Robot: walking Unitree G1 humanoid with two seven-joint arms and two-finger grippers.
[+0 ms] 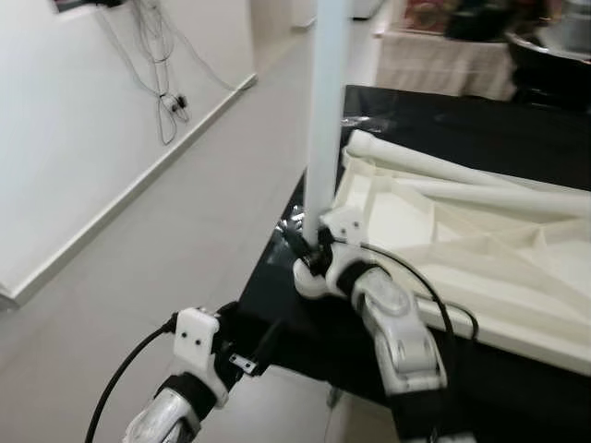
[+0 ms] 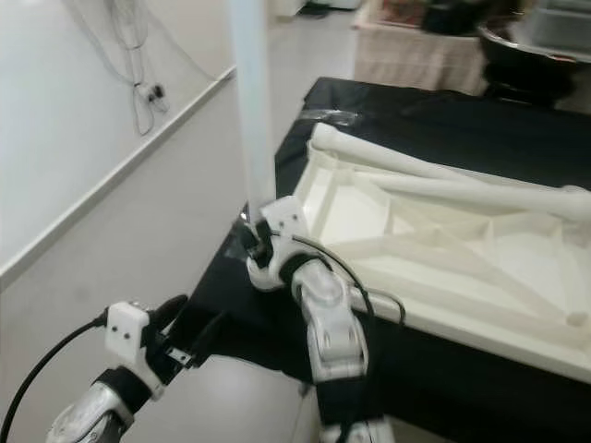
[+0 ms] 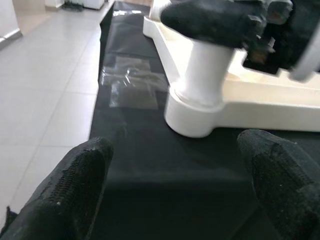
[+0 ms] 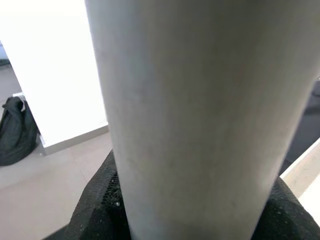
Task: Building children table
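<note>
A white children's table top (image 1: 480, 268) lies upside down on a black-covered table (image 1: 277, 295). One white table leg (image 1: 328, 111) stands upright in the socket (image 3: 195, 117) at its near left corner. My right gripper (image 1: 309, 251) is shut on this leg just above the socket; its black fingers (image 4: 100, 205) press against the leg (image 4: 200, 115). My left gripper (image 1: 254, 337) is open, low at the black table's near edge, facing that corner with nothing between its fingers (image 3: 75, 185). Two loose legs (image 1: 434, 168) lie across the table top.
Clear tape is stuck on the black cover beyond the corner. Light floor and a white wall with hanging cables (image 1: 162, 83) are to the left. Further back stand a cloth-covered table (image 1: 443, 60) and a dark bowl (image 1: 549, 55).
</note>
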